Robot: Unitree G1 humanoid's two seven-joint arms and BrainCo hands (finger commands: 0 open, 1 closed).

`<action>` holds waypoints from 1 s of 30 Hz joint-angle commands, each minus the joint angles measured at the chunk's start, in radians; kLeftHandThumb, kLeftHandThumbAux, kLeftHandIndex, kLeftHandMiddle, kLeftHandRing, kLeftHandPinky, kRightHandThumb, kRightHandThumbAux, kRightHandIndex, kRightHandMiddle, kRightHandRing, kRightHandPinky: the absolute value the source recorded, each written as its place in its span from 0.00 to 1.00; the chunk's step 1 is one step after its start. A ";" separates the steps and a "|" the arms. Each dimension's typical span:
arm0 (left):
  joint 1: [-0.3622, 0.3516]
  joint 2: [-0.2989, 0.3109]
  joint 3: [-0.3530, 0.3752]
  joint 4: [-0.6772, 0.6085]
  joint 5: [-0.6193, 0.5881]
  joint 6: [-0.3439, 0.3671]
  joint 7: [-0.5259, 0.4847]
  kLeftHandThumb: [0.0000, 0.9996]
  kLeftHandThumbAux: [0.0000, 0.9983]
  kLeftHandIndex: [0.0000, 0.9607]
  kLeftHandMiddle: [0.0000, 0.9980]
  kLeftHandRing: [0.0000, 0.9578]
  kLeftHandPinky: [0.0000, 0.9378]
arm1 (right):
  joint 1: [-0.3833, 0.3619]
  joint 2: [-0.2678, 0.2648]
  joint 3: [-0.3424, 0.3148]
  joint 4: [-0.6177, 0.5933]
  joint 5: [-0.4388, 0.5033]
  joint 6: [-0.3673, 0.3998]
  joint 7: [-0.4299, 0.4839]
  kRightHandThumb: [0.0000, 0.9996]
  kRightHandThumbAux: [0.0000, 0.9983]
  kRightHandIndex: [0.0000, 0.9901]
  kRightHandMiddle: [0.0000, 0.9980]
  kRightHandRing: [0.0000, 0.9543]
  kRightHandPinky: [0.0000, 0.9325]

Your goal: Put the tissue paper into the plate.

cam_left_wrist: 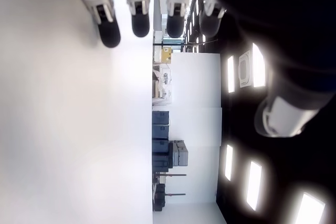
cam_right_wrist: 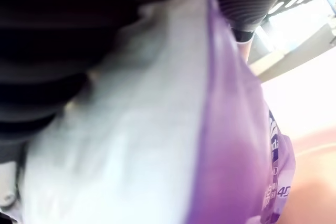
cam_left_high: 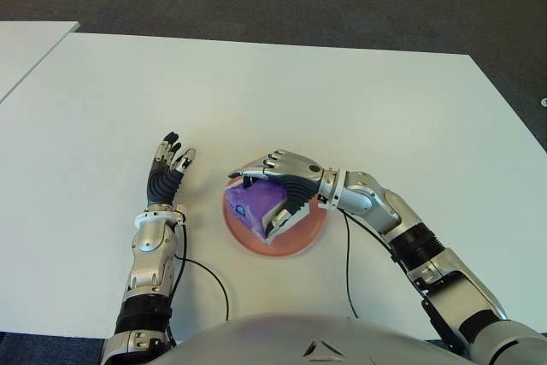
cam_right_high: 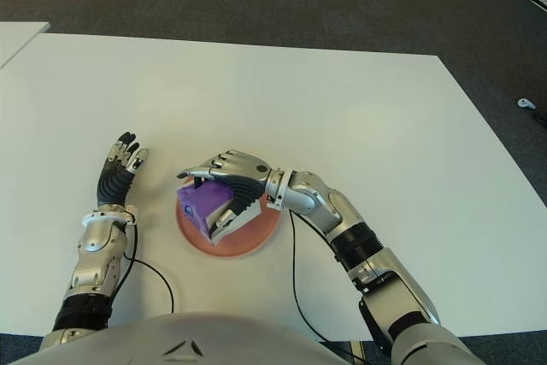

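A purple and white tissue pack [cam_left_high: 253, 204] sits over the pink plate [cam_left_high: 301, 240] near the table's front edge. My right hand [cam_left_high: 275, 187] is curled around the pack from above and the right, fingers over its top and thumb against its near side. In the right wrist view the tissue pack [cam_right_wrist: 226, 129] fills the picture, pressed against the palm. Whether the pack touches the plate I cannot tell. My left hand [cam_left_high: 167, 167] is on its side at the table to the left of the plate, fingers straight and holding nothing.
The white table [cam_left_high: 282, 100] stretches far ahead and to both sides. A second white table's corner [cam_left_high: 26, 49] shows at the far left. Black cables [cam_left_high: 203, 273] trail from both wrists across the table's front. Dark carpet lies beyond.
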 commanded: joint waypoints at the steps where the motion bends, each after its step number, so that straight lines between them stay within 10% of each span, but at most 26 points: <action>1: 0.022 -0.003 -0.001 0.026 0.000 0.034 -0.002 0.00 0.58 0.00 0.00 0.00 0.00 | 0.030 -0.040 0.024 0.010 -0.027 0.024 0.062 0.04 0.30 0.00 0.00 0.00 0.00; 30: 0.020 0.001 0.000 0.034 -0.005 0.027 -0.012 0.00 0.56 0.00 0.00 0.00 0.00 | 0.026 -0.083 0.040 0.017 -0.036 0.018 0.092 0.03 0.26 0.00 0.00 0.00 0.00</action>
